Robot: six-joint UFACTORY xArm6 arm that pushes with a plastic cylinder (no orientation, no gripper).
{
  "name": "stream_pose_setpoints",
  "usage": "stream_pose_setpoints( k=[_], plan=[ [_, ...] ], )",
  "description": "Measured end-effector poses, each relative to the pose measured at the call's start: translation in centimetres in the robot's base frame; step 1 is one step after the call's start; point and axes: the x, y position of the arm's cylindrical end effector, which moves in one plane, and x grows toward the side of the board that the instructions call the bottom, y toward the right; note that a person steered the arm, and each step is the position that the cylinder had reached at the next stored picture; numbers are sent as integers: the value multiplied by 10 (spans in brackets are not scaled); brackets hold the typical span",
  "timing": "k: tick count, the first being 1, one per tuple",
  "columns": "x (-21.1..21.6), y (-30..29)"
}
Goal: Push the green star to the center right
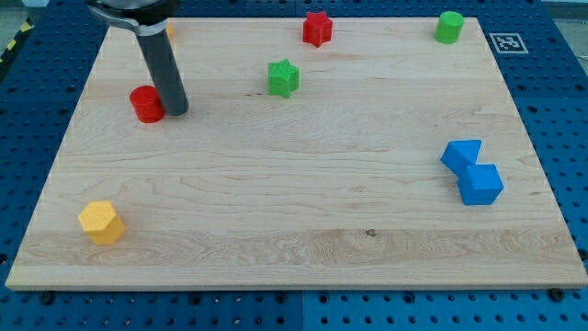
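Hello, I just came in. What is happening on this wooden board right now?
A robot arm with a dark rod is pushing blocks on the wooden board. Its job is to push the green star to the center right. My tip stands beside the red cylinder near the view's top left, well to the left of the star. The star sits above the middle, not yet moved right. Two blue blocks lie at the center right.

pale wood board [303, 211], matt green star [283, 77]
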Motion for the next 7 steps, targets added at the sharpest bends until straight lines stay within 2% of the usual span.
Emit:
stream_pose_setpoints(
  k=[4, 5, 6, 7],
  plan=[
    [-79, 112],
    [-75, 134],
    [-52, 134],
    [-46, 134]
  ],
)
